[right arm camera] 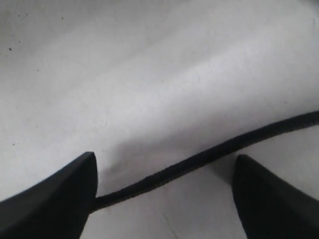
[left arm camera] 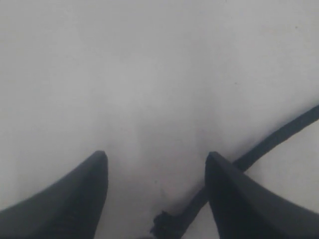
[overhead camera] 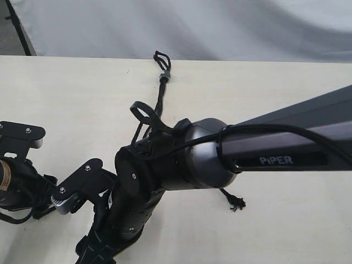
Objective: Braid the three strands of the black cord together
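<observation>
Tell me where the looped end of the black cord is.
In the exterior view, the looped end lies by the table edge at the top, slightly left of centre, beyond the right arm.

Matt woven black cord (overhead camera: 160, 100) with rough frayed knot (overhead camera: 237, 203); smooth matt pale worktop (overhead camera: 66, 93); satin-sheen dark arm (overhead camera: 286, 125).

Cream tabletop (overhead camera: 286, 231), pale grey wrinkled backdrop (overhead camera: 192, 27) behind its far edge, soft even light
</observation>
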Robot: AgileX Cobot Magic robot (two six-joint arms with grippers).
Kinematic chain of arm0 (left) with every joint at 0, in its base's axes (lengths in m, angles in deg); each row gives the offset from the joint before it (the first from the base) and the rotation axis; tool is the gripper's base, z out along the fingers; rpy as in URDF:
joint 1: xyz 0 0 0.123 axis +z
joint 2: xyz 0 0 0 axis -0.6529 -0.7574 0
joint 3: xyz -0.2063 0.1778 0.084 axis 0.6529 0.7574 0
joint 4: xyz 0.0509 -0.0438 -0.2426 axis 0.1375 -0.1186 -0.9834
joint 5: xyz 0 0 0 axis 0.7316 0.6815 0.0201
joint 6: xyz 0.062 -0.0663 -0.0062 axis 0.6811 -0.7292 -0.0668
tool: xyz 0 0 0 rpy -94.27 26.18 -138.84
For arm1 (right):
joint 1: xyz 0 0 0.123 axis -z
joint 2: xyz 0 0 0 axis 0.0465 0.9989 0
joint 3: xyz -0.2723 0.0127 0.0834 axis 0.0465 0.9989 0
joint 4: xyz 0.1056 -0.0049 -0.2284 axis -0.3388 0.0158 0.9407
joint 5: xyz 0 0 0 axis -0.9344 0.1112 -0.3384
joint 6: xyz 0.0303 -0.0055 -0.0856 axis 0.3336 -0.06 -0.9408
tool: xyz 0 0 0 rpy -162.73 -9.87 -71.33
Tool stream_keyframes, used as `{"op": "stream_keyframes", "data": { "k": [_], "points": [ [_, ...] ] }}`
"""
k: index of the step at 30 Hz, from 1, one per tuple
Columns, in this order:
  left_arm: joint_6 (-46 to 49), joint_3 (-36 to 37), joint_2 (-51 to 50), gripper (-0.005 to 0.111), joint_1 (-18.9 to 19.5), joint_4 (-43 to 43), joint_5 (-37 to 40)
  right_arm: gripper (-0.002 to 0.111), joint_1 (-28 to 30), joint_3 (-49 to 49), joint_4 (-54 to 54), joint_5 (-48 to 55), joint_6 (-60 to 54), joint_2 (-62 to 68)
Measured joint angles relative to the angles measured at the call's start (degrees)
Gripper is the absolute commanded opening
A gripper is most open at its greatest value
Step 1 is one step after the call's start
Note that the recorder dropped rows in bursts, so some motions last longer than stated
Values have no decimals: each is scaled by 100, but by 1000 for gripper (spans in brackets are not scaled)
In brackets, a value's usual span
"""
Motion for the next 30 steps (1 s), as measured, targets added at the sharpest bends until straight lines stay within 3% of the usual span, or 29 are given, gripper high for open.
{"op": "stream_keyframes", "data": {
  "k": [4, 8, 22, 24, 28, 30],
  "points": [
    [0, 0, 0, 55, 0, 0, -9, 26, -4, -27, 548, 258, 359, 0],
    [-11, 0, 0, 55, 0, 0, -9, 1, -4, -36, 709, 530, 483, 0],
    [-11, 12, 0, 53, -16, -228, -9, 0, -4, 269, 712, 521, 506, -91],
    [-11, 12, 0, 41, -107, -257, -9, 0, -4, 269, 712, 521, 506, -91],
    [13, 12, 0, 1, -335, -308, -9, 0, -4, 282, 712, 503, 506, -91],
    [45, 12, 0, 1, -377, -308, 28, 0, -4, 282, 712, 503, 506, -91]
  ]
}}
